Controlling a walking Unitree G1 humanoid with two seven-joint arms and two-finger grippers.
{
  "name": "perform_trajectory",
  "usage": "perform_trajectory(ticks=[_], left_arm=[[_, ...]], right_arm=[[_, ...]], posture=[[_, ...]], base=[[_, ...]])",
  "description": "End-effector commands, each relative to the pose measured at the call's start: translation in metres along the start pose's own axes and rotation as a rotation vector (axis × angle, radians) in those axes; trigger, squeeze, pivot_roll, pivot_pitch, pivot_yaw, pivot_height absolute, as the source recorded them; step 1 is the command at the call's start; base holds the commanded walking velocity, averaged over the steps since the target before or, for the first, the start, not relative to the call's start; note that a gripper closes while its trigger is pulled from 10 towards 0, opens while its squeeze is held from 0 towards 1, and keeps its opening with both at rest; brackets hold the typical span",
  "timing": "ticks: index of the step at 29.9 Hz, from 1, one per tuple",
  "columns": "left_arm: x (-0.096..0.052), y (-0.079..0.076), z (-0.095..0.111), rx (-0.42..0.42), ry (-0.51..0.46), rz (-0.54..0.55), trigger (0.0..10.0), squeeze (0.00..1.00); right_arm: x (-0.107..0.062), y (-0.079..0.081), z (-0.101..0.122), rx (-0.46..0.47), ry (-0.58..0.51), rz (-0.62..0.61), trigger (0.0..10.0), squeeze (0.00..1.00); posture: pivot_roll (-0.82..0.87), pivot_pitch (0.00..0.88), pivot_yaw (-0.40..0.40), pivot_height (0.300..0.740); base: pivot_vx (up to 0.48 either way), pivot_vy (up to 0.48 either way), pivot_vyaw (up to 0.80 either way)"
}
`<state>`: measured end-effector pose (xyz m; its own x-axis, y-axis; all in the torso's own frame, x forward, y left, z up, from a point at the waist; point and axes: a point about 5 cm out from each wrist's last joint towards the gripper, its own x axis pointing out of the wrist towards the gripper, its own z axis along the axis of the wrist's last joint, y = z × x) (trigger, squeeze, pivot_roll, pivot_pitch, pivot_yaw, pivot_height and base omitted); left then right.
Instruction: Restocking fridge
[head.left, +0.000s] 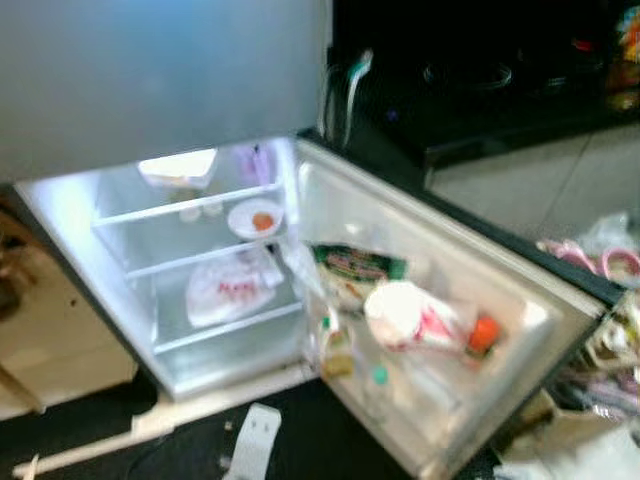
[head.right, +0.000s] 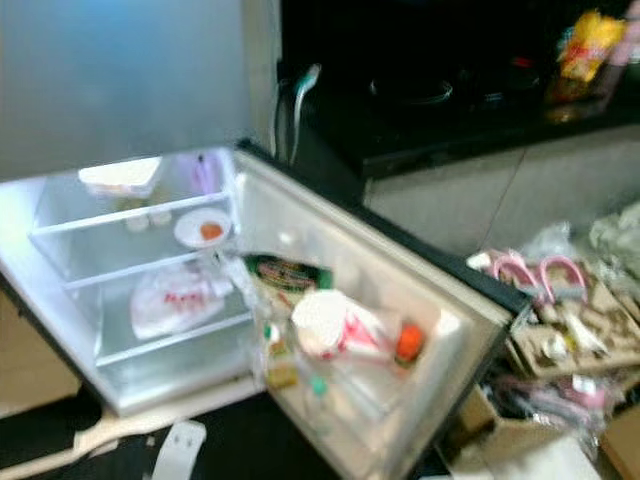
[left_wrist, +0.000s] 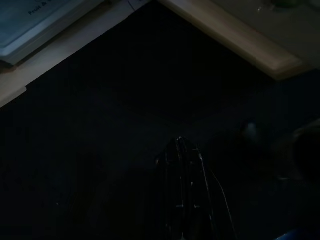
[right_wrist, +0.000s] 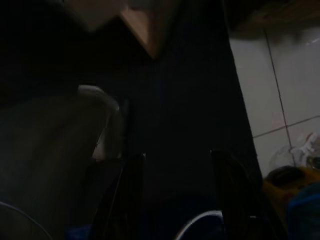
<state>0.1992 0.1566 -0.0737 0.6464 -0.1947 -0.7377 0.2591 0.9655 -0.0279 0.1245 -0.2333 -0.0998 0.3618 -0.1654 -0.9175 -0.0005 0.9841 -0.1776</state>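
Observation:
A small fridge (head.left: 80, 220) stands open and lit, its door (head.left: 400, 215) swung out to the right. On its shelves are a white container (head.left: 180, 168), a bowl (head.left: 255, 218) holding something orange, and a plastic bag (head.left: 228, 288) with red print. The door rack holds a green packet (head.left: 355, 265), a white bag (head.left: 415, 315) with red print, an orange-capped item (head.left: 483, 335) and small bottles (head.left: 335, 350). In the dark left wrist view, my left gripper (left_wrist: 181, 142) hangs shut over dark floor. My right gripper (right_wrist: 177, 157) hangs open with nothing between its fingers.
A dark counter with a stove (head.right: 430, 100) runs behind the fridge, a yellow packet (head.right: 585, 45) on it. Bags and boxes (head.right: 560, 320) crowd the floor to the right of the door. A white object (head.left: 255, 440) lies on the dark floor before the fridge. Wooden furniture (head.left: 50, 340) stands at left.

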Motion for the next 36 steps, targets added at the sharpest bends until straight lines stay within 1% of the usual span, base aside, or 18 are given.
perform_trajectory(ticks=[1, 5, 6, 8, 9, 11, 12, 14, 15, 16, 17, 18, 21, 24, 27, 28, 34, 36], left_arm=[[-0.002, 0.004, -0.006, -0.007, 0.011, 0.028, 10.0, 0.0], [-0.005, 0.009, -0.01, -0.009, 0.023, 0.054, 10.0, 0.0], [-0.006, 0.012, -0.014, -0.008, 0.03, 0.059, 10.0, 0.0], [-0.008, 0.013, -0.016, -0.013, 0.029, 0.068, 10.0, 0.0], [-0.008, 0.015, -0.017, -0.02, 0.027, 0.075, 10.0, 0.0], [-0.011, 0.017, -0.021, -0.029, 0.031, 0.083, 10.0, 0.0], [-0.011, 0.017, -0.021, -0.029, 0.031, 0.083, 10.0, 0.0], [-0.013, 0.02, -0.026, -0.024, 0.042, 0.09, 10.0, 0.0], [-0.013, 0.02, -0.026, -0.024, 0.042, 0.09, 10.0, 0.0], [-0.015, 0.021, -0.032, -0.019, 0.058, 0.095, 10.0, 0.0], [-0.015, 0.021, -0.032, -0.019, 0.058, 0.095, 10.0, 0.0], [-0.02, 0.025, -0.043, -0.004, 0.098, 0.107, 10.0, 0.0], [-0.022, 0.026, -0.046, 0.003, 0.108, 0.108, 10.0, 0.0], [-0.024, 0.027, -0.052, -0.003, 0.126, 0.117, 10.0, 0.0], [-0.024, 0.027, -0.053, -0.007, 0.129, 0.12, 10.0, 0.0], [-0.024, 0.025, -0.054, -0.015, 0.135, 0.123, 10.0, 0.0], [-0.025, 0.017, -0.061, -0.021, 0.155, 0.125, 10.0, 0.0], [-0.027, 0.011, -0.068, -0.027, 0.17, 0.125, 10.0, 0.0]], right_arm=[[0.0, -0.007, 0.0, 0.03, 0.014, -0.031, 10.0, 0.0], [0.0, -0.014, 0.005, 0.092, 0.019, -0.066, 10.0, 0.0], [-0.001, -0.024, 0.002, 0.158, 0.004, -0.088, 10.0, 0.0], [-0.003, -0.033, -0.003, 0.194, -0.009, -0.105, 10.0, 0.0], [-0.004, -0.038, 0.002, 0.229, -0.039, -0.117, 10.0, 0.0], [-0.005, -0.048, 0.02, 0.302, -0.114, -0.136, 10.0, 0.0], [-0.005, -0.048, 0.02, 0.302, -0.114, -0.136, 10.0, 0.0], [-0.006, -0.057, 0.039, 0.328, -0.168, -0.165, 10.0, 0.0], [-0.006, -0.057, 0.039, 0.328, -0.168, -0.165, 10.0, 0.0], [-0.009, -0.065, 0.056, 0.33, -0.206, -0.196, 10.0, 0.0], [-0.009, -0.065, 0.056, 0.33, -0.206, -0.196, 10.0, 0.0], [-0.016, -0.081, 0.092, 0.336, -0.288, -0.252, 10.0, 0.0], [-0.019, -0.086, 0.104, 0.325, -0.309, -0.271, 10.0, 0.0], [-0.031, -0.109, 0.13, 0.328, -0.336, -0.368, 10.0, 0.0], [-0.034, -0.113, 0.134, 0.332, -0.34, -0.388, 10.0, 0.0], [-0.04, -0.122, 0.145, 0.357, -0.352, -0.424, 10.0, 0.0], [-0.045, -0.126, 0.159, 0.405, -0.381, -0.415, 10.0, 0.0], [-0.045, -0.12, 0.164, 0.467, -0.403, -0.365, 10.0, 0.0]], posture=[[-0.11, 0.071, 0.041, 0.74], [-0.1, 0.073, 0.04, 0.74], [-0.1, 0.076, 0.04, 0.74], [-0.1, 0.076, 0.04, 0.74], [-0.1, 0.08, 0.041, 0.74], [-0.1, 0.08, 0.041, 0.74], [-0.1, 0.08, 0.041, 0.74], [-0.1, 0.087, 0.044, 0.74], [-0.1, 0.087, 0.044, 0.74], [-0.1, 0.087, 0.044, 0.74], [-0.1, 0.087, 0.044, 0.74], [-0.1, 0.09, 0.049, 0.74], [-0.1, 0.09, 0.049, 0.74], [-0.1, 0.092, 0.051, 0.74], [-0.1, 0.092, 0.051, 0.74], [-0.1, 0.09, 0.051, 0.74], [-0.09, 0.088, 0.047, 0.74], [-0.09, 0.088, 0.047, 0.74]], base=[[0.0, 0.0, 0.0], [0.0, 0.0, 0.0], [0.0, 0.0, 0.0], [0.0, 0.0, 0.0], [0.0, 0.0, 0.0], [0.0, 0.0, 0.0], [0.0, 0.0, 0.0], [0.0, 0.0, 0.0], [0.0, 0.0, 0.0], [0.0, 0.0, 0.0], [0.0, 0.0, 0.0], [0.0, 0.0, 0.0], [0.0, 0.0, 0.0], [0.0, 0.0, 0.0], [0.0, 0.0, 0.0], [0.0, 0.0, 0.0], [0.0, 0.0, 0.0], [0.0, 0.0, 0.0]])
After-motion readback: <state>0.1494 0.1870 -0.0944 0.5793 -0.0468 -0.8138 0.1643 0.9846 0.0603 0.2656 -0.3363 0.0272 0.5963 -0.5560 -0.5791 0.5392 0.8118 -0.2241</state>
